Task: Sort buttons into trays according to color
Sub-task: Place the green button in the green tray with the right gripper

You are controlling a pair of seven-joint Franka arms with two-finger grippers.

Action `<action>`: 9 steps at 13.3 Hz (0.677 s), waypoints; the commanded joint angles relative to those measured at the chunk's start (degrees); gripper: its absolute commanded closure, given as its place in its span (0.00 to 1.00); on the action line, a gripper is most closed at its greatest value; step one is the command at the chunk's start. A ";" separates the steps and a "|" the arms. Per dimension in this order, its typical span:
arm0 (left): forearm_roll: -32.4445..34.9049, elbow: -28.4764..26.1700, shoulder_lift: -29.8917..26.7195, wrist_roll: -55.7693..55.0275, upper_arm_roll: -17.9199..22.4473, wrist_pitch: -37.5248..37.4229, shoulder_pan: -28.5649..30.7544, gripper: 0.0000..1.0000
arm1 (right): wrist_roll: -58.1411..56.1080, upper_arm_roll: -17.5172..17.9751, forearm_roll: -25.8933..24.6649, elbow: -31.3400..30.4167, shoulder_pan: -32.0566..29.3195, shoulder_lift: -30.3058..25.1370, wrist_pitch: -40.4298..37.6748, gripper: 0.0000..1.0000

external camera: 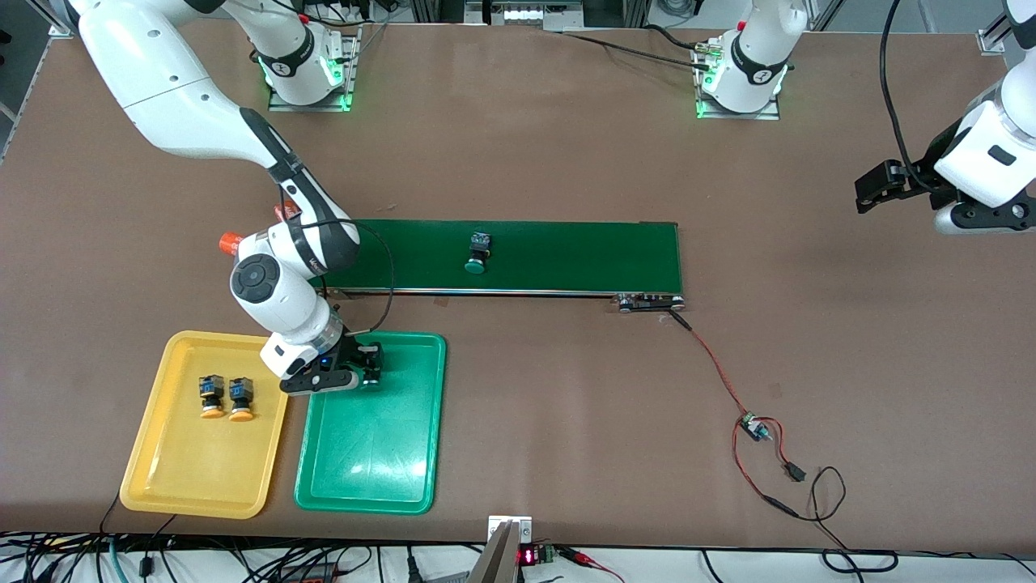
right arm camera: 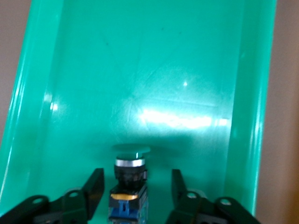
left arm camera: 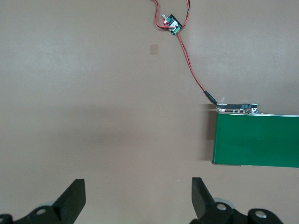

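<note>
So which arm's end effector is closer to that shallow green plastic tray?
Right. The right end effector is over the shallow green plastic tray; the left end effector waits at the left arm's end of the table.

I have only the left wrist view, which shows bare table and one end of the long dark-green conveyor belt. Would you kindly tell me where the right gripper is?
Observer: The right gripper is low over the shallow green plastic tray, at the tray's end nearest the belt.
Operator: Thank you. Is it holding anything?
Observer: No. Its fingers stand open on either side of a green-capped push-button switch in that tray, with a gap showing on each side.
Operator: Is anything on the part of the belt that I cannot see?
Observer: Yes, a second green-capped push-button switch lies on the dark-green conveyor belt, around its middle.
</note>
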 commanded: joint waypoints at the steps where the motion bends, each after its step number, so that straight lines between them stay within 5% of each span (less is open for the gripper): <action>1: -0.53 1.02 -0.14 1.10 -0.35 -1.21 0.08 0.00 | -0.84 -0.44 -0.13 -0.82 0.95 -3.02 -0.43 0.00; 9: -0.62 1.02 -0.14 1.10 -0.62 -1.30 0.08 0.00 | 6.00 -0.35 6.55 -4.23 4.91 -19.96 -25.47 0.00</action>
